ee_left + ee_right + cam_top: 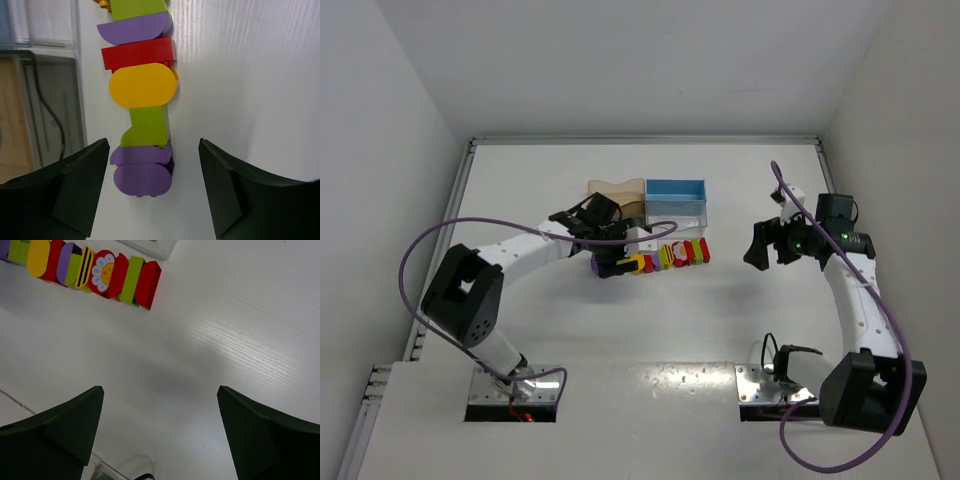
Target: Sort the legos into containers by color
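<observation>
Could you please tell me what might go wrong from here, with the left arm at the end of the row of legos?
The open left pincer straddles the purple lego at the row's end, which touches another purple lego beside it; closing may drag or tip that neighbour too. One finger sits close to the nearest bin, so a sideways shift could nudge it.

The left arm [525,247] and right arm [857,305] each consist of white tubular links joined by black joint housings. A purple left cable [420,250] and a purple right cable [892,335] run outside the links. Each base bolts to a bare metal plate [550,397]. The left gripper [152,190] and right gripper [160,432] carry matte black, wedge-shaped fingers [80,190]. A green light [800,241] shows at the right wrist.
</observation>
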{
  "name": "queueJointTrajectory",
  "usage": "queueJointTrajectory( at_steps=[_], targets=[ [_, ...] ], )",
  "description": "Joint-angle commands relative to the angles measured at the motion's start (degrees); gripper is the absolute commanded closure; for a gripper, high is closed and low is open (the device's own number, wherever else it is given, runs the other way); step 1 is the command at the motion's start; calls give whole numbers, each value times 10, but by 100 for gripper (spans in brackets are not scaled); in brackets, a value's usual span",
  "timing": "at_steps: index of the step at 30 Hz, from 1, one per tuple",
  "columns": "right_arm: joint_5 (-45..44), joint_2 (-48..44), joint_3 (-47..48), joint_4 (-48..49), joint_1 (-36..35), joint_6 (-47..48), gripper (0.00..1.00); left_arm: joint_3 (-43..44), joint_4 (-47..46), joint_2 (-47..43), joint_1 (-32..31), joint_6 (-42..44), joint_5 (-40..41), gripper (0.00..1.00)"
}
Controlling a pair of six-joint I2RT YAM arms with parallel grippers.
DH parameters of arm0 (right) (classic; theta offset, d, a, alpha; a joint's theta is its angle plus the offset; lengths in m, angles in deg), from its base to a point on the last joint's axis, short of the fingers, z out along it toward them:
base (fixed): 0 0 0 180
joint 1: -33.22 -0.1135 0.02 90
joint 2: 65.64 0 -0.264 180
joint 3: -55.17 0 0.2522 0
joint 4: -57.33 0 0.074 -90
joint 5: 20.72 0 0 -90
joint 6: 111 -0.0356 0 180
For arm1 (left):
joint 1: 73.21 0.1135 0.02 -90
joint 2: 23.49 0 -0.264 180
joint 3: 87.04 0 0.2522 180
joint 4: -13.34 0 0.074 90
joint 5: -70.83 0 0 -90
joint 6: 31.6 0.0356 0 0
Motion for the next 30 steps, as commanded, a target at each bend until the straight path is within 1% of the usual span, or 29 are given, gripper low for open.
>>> queueJointTrajectory(
  at_steps=[1, 7, 13, 20, 27, 28, 30],
  targets=[
    [14, 10, 35, -2, 2, 14, 4, 8, -24, 23, 11, 34, -28, 22],
    [8, 22, 35, -2, 7, 19, 4, 33, -24, 73, 11, 39, -34, 22],
    [8, 40, 35, 3, 7, 19, 4, 62, -24, 105, 16, 39, -34, 22],
    [8, 50, 51, 3, 7, 26, 4, 85, -24, 151, 16, 39, -34, 22],
    [8, 62, 63, -2, 7, 31, 4, 74, -24, 156, 16, 45, -16, 26],
    [8, 62, 63, -2, 7, 31, 4, 67, -17, 156, 16, 45, -9, 30],
    [15, 67, 68, -2, 7, 31, 4, 62, -11, 162, 16, 51, -1, 33]
  ],
)
